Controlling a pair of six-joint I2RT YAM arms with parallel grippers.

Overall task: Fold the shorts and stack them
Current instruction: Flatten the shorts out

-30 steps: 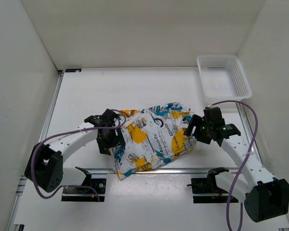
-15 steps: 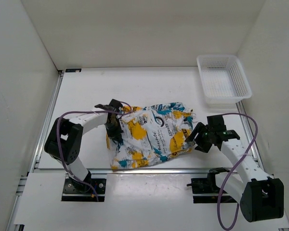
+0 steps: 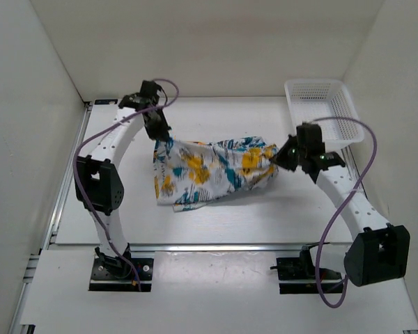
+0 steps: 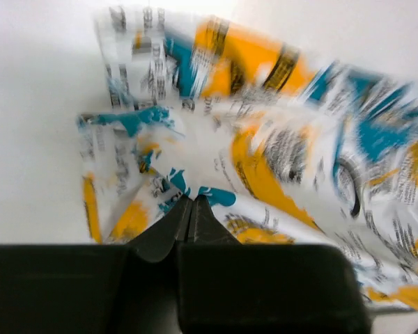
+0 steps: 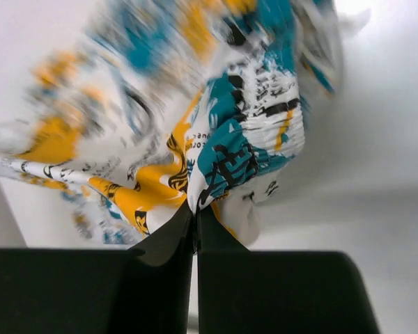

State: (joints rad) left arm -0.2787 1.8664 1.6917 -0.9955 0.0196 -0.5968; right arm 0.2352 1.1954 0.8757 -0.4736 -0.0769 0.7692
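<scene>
The shorts [image 3: 209, 170], white fabric with yellow and teal patches and black lettering, hang stretched between both arms above the table's middle. My left gripper [image 3: 158, 136] is shut on their left top corner; in the left wrist view its fingertips [image 4: 191, 202] pinch the cloth [image 4: 265, 160]. At the right end, my right gripper [image 3: 279, 156] is shut on the other corner, and the right wrist view shows its jaws [image 5: 195, 209] closed on a fold of the shorts [image 5: 244, 153]. The lower edge of the shorts sags onto the table.
A white mesh basket [image 3: 324, 118] stands at the back right, close to the right gripper. White walls enclose the table [image 3: 125, 229] on the left, back and right. A metal rail runs along the near edge.
Both grippers closed on opposite edges of the shorts and lifted them off the table toward the back. The cloth went from lying flat to hanging stretched between the arms.
</scene>
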